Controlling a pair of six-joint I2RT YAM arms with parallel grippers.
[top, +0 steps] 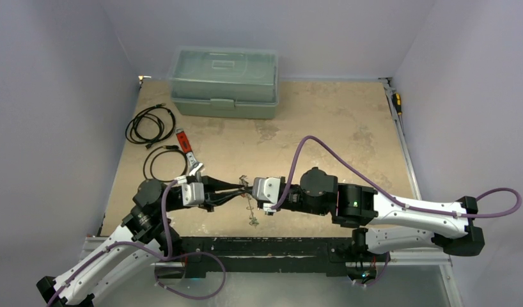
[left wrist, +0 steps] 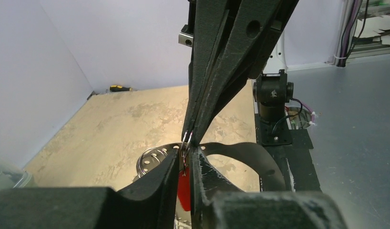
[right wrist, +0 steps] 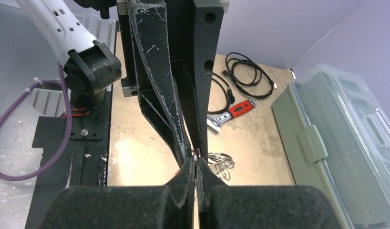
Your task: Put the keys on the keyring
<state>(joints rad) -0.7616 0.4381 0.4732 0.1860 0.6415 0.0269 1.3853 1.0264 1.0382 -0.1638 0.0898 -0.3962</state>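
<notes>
Both grippers meet tip to tip above the near middle of the table. My right gripper is shut, pinching the thin silver keyring edge-on at its fingertips. My left gripper faces it with its jaws nearly together around the red head of a key, which fills the narrow gap. More silver rings and keys hang in a bunch just below the two tips. The other key heads are hidden.
A grey-green lidded plastic box stands at the back. Two coils of black cable and a red-handled wrench lie at the left. A yellow-handled screwdriver rests on the right edge rail.
</notes>
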